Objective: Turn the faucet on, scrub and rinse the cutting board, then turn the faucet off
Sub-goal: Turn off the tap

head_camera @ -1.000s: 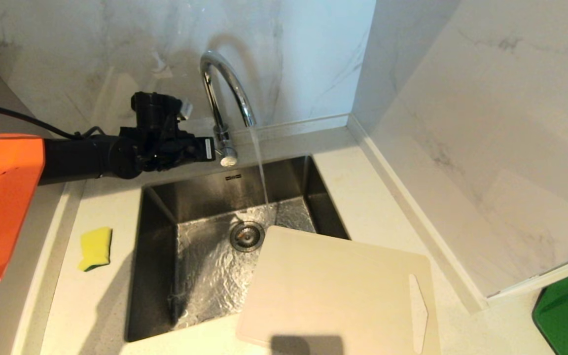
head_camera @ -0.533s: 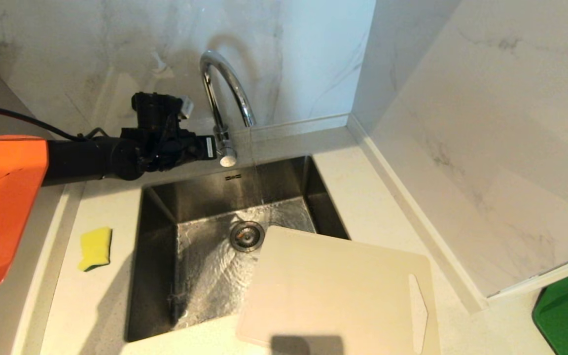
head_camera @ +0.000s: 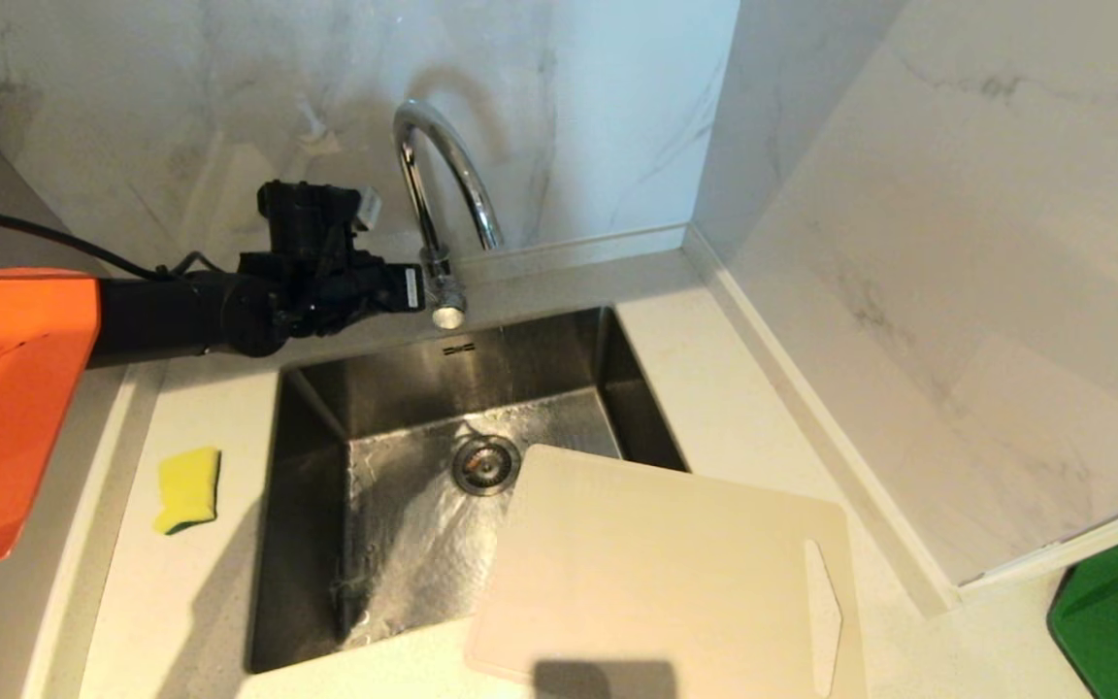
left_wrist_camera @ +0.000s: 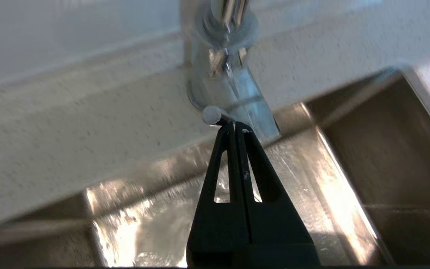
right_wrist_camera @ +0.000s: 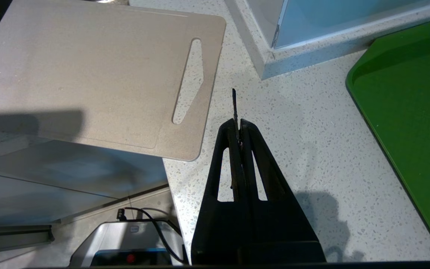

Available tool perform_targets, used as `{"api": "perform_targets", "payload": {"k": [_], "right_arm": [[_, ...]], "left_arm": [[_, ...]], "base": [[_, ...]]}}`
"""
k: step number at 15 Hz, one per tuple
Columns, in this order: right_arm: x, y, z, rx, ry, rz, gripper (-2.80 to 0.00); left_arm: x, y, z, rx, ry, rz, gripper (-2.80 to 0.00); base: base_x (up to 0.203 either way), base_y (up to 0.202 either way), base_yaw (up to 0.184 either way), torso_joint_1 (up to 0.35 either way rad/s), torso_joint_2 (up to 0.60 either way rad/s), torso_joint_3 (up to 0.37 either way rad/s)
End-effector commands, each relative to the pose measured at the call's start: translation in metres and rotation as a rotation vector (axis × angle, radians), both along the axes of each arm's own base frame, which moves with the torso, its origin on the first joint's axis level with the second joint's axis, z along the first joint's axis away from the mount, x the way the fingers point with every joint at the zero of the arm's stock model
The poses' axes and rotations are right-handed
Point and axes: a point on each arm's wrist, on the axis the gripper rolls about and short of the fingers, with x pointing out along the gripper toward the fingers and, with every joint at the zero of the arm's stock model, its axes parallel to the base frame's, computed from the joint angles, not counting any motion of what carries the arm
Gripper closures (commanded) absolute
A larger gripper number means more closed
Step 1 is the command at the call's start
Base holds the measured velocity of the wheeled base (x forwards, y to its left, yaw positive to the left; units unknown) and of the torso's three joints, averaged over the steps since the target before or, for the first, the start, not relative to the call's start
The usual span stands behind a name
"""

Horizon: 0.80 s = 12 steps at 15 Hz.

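Closing step: faucet (head_camera: 443,184) lever pressed, no stream falling.
Your left tool (left_wrist_camera: 234,127), tips together, touches the lever knob (left_wrist_camera: 211,114); next, judge it ready to withdraw. Cutting board (head_camera: 661,573) overhangs the sink's (head_camera: 307,505) near-right corner; right tool (right_wrist_camera: 238,125) together above the speckled counter (right_wrist_camera: 304,157); marble walls.

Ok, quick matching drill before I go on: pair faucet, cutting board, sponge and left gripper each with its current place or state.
Things:
1. faucet
2. cutting board
3. sponge
4. left gripper

States:
a. lying on the counter left of the sink
b. shut, tips at the small side lever
c. no stream coming from the spout
d. partly over the sink's near right corner

Pairs: 1-c, 2-d, 3-a, 4-b
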Motion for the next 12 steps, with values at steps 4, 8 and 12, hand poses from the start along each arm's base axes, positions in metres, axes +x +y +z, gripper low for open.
{"api": "perform_targets", "payload": {"k": [4, 8, 12], "right_arm": [[0.0, 0.0, 0.0, 0.0, 0.0, 0.0, 0.0], [0.0, 0.0, 0.0, 0.0, 0.001, 0.0, 0.0], [0.0, 0.0, 0.0, 0.0, 0.001, 0.0, 0.0]], "left_arm": [[0.002, 0.0, 0.0, 0.025, -0.032, 0.004, 0.0], [-0.007, 0.001, 0.016, 0.02, -0.05, -0.002, 0.0], [-0.055, 0.004, 0.058, 0.048, 0.077, -0.031, 0.0]], "base": [[0.0, 0.0, 0.0, 0.0, 0.0, 0.0], [0.0, 0.0, 0.0, 0.0, 0.0, 0.0], [0.0, 0.0, 0.0, 0.0, 0.0, 0.0]]}}
